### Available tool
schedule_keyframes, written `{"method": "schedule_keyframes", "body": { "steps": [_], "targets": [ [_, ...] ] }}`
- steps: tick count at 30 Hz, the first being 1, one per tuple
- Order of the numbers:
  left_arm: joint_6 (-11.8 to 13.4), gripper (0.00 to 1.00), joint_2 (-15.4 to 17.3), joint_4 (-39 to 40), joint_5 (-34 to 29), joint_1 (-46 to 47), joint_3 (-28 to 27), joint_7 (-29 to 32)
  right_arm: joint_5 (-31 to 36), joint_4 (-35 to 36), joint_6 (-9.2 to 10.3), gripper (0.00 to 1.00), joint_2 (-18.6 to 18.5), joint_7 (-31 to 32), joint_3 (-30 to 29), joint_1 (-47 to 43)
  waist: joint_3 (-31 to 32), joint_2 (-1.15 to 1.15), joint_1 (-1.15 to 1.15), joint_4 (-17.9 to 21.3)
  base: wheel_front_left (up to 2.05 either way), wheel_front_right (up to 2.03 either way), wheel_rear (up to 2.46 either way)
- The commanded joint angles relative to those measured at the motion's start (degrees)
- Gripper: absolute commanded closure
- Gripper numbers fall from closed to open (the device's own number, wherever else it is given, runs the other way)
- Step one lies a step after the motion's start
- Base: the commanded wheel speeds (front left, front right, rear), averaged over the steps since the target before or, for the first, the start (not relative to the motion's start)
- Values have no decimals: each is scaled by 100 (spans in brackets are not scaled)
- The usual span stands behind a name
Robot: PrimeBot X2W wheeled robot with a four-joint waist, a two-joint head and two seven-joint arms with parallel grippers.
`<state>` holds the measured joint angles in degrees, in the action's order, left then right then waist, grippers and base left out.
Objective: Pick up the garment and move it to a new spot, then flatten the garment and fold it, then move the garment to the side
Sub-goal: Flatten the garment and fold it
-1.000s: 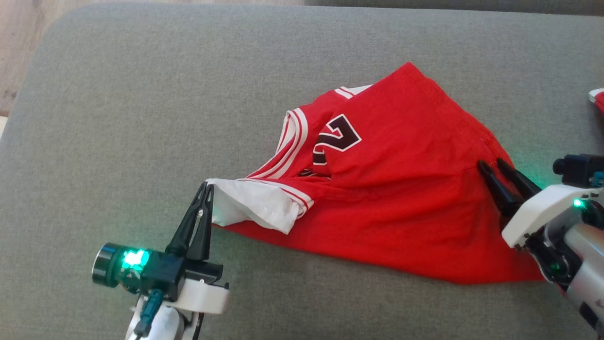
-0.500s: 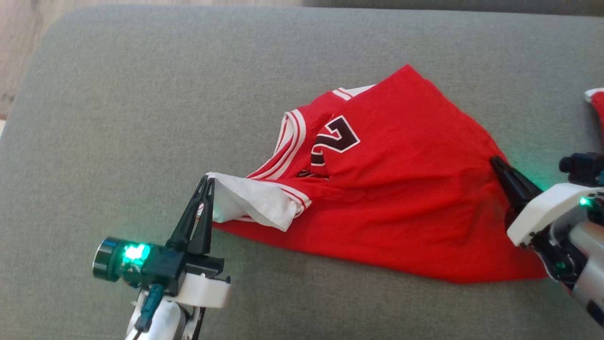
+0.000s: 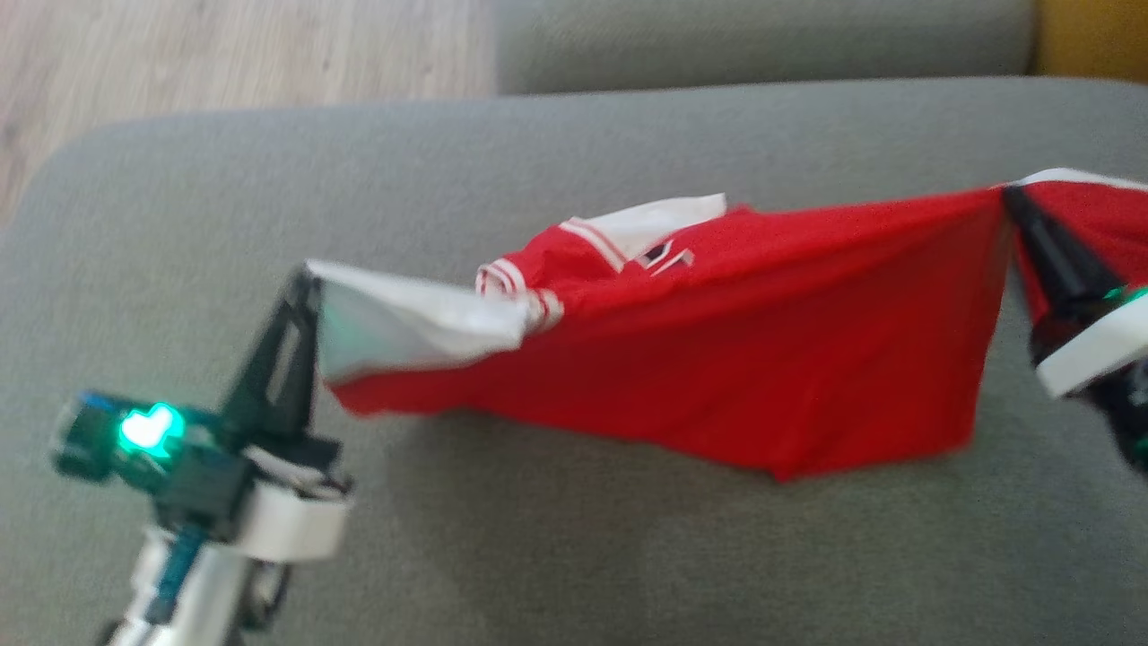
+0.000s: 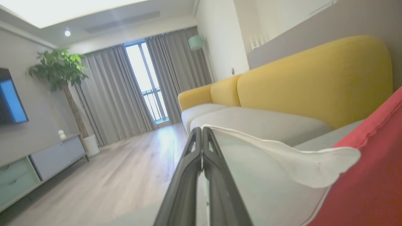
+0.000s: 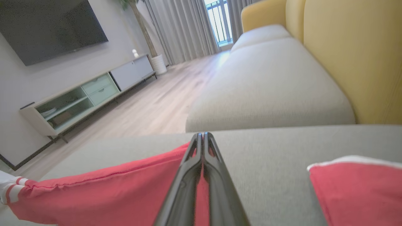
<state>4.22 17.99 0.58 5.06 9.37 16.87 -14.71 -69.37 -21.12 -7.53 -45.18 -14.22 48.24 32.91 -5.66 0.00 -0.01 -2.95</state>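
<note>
While the red garment (image 3: 717, 359) hangs stretched above the grey sofa seat (image 3: 538, 556), with its lower edge drooping close to the fabric, bare seat lies open in front, behind and to the left, out to the rounded edge by the wood floor (image 3: 224, 63). Two tools hold it. The left tool (image 3: 303, 278) is clamped on the white corner and the right tool (image 3: 1009, 196) is pinched on the red hem. A second red piece (image 3: 1090, 215) lies just beyond the right tool.
</note>
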Motion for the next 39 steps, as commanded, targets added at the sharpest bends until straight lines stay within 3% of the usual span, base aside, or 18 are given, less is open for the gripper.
{"method": "schedule_keyframes", "body": {
  "steps": [1, 11, 19, 30, 35, 39],
  "targets": [
    [-8, 100, 195, 260, 1, 427, -295, -22, 47, 149, 4, 100, -256, -75, -104, 102, 191, 0, 1, 172, 0, 0, 0],
    [-586, 100, 1022, 1032, 11, 1902, -623, 574, 443, 1323, 4, 100, -940, -77, -1352, 233, 562, 0, 1, 550, 0, 0, 0],
    [-996, 100, 1358, 739, -65, 3678, -402, 911, 1027, 1488, 4, 100, -1263, 110, -1667, 1110, 357, 0, 1, 658, 0, 0, 0],
    [-1166, 100, 1357, -1289, -114, 6328, 734, 911, 1836, 433, 4, 100, -427, 754, -1460, 2775, -731, 0, 1, 574, 0, 0, 0],
    [-1161, 100, 1279, -2357, -298, 7590, 1106, 470, 2313, -302, 4, 100, -24, 493, -1340, 3676, -1356, 0, 1, 525, 0, 0, 0],
    [-904, 100, 1064, -2909, -653, 8446, 1189, 86, 2741, -854, 4, 100, 266, 123, -1458, 4359, -1757, 0, 1, 468, 0, 0, 0]
  ]
}}
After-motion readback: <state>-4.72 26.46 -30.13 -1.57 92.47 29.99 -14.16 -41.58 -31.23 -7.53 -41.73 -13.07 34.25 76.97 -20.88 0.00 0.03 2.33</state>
